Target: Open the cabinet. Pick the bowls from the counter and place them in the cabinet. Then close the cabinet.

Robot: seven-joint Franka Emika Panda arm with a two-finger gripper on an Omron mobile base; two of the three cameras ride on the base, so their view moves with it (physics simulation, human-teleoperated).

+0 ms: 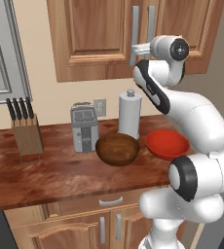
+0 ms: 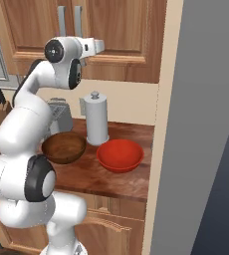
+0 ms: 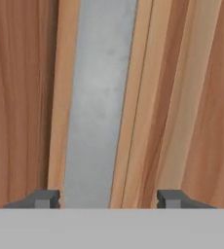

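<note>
Tool (image 3: 109, 199) sits right up at the cabinet (image 1: 92, 36) front, fingers (image 3: 43, 198) spread — grey bar handle (image 3: 102, 107) runs up between the two tips, nearer the left tip in the hand view, with a clear gap to the right tip; nothing pinched, contact with the bar can't be told. In the left base view the tool end (image 1: 136, 48) is mostly hidden against the left of the two handles, fingertips too small to make out; in the right base view the tool (image 2: 97, 46) is side-on and the tips are hard to read as well. Both cabinet doors look shut; the top of the cabinet is cut off by the frame edge, the shelf inside is hidden. Arm reaches up and forward from the base, elbow bent high, wrist level, hand pointed straight at the door. Below on the table (image 1: 60, 170): brown wooden bowl (image 1: 117, 149) and red bowl (image 1: 167, 144), side by side, near but not touching, both upright, the red one partly covered by the arm in the left base view. Behind them a paper towel holder (image 1: 130, 113), a toaster (image 1: 84, 127) just beside it — toaster partly hidden by the arm in the right view — and a knife block (image 1: 26, 132) well apart at the left.
</note>
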